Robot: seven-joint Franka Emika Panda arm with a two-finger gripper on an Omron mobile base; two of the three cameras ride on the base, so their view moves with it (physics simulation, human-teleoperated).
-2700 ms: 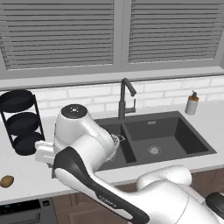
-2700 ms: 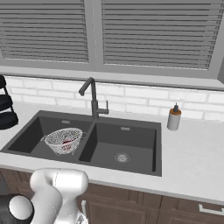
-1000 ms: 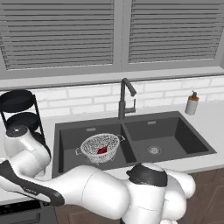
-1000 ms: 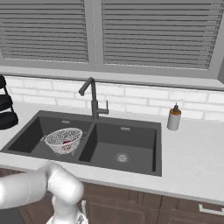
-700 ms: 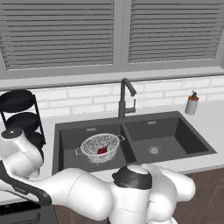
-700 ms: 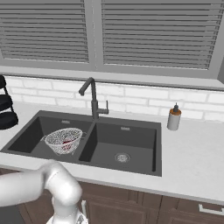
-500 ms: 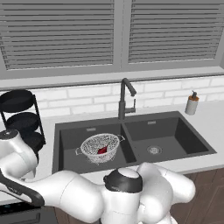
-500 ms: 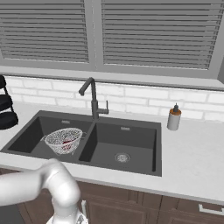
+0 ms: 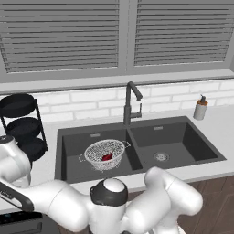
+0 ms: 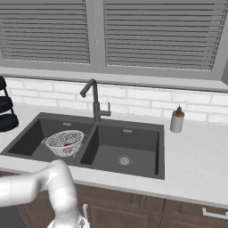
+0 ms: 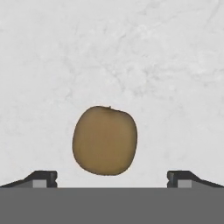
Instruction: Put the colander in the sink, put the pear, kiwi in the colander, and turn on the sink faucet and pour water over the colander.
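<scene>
Hand view: kiwi [image 11: 105,140] on pale counter [image 11: 131,52], centred just ahead of the wide-spread, empty gripper [image 11: 112,178], long axis running away from the tips; left base view: pear [image 9: 107,156] in colander [image 9: 104,154].

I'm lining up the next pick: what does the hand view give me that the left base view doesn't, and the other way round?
Hand view alone: the kiwi lying on pale marbled counter, centred between the wide-open jaws of the gripper.
Left base view alone: the colander in the sink's left basin with the pear inside, the sink faucet, soap bottle and black rack.
Shared: just the light countertop.
</scene>
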